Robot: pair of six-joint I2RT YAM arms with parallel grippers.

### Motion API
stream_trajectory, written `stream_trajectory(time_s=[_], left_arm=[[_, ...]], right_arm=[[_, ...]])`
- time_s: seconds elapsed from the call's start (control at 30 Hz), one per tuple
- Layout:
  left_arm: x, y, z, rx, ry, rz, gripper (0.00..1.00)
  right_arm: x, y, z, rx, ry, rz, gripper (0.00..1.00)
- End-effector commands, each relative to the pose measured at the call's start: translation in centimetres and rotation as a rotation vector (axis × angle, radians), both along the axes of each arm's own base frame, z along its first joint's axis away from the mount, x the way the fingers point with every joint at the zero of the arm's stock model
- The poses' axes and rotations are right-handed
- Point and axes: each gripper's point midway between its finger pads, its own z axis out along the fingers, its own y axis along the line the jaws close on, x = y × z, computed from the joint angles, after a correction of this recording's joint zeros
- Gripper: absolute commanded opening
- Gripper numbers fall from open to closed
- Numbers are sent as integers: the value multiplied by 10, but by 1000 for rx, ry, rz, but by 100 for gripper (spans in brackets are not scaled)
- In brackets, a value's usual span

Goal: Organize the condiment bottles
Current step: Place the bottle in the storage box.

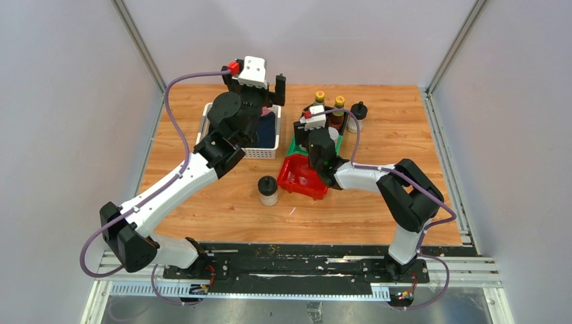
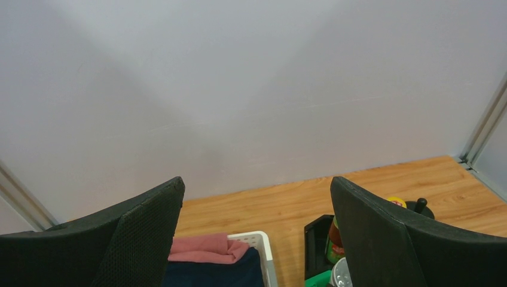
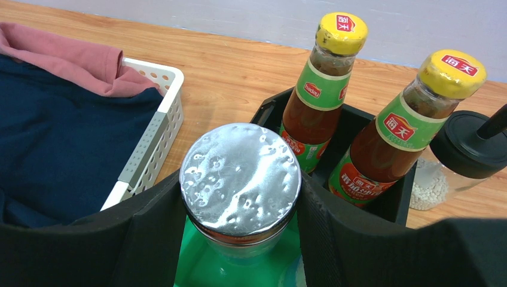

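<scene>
**Shaker upright over the green bin**

The right hand is clamped on a silver-lidded shaker at the lower centre of the right wrist view. The shaker's long axis is upright and the green bin lies directly beneath, so the release likely runs straight down. Whether its base already touches the bin cannot be told. The left hand, wide apart and empty, hangs above the white basket.

The bench is smooth, lightly sheened wood grain, the white basket is perforated matt plastic, and the cloth in it is soft and matt. The shaker has a dimpled, shiny metallic lid, while the sauce bottles are clear and glossy with slick printed labels. The left end effector has black pads with a fine woven-looking texture, and the green bin is glossy plastic.
</scene>
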Motion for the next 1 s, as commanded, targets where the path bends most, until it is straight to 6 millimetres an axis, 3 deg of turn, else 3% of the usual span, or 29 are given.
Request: stream_trajectory(time_s=[0.0, 0.3, 0.6, 0.97], left_arm=[[1, -9, 0, -7, 2, -18, 99], [2, -10, 0, -11, 4, -23, 99], [3, -11, -1, -11, 6, -23, 98], [3, -11, -1, -12, 6, -25, 98]], right_arm=[[-1, -1, 9, 44, -40, -32, 0], [0, -2, 10, 24, -35, -40, 1], [0, -3, 10, 13, -27, -51, 25], [1, -4, 9, 11, -21, -56, 43]])
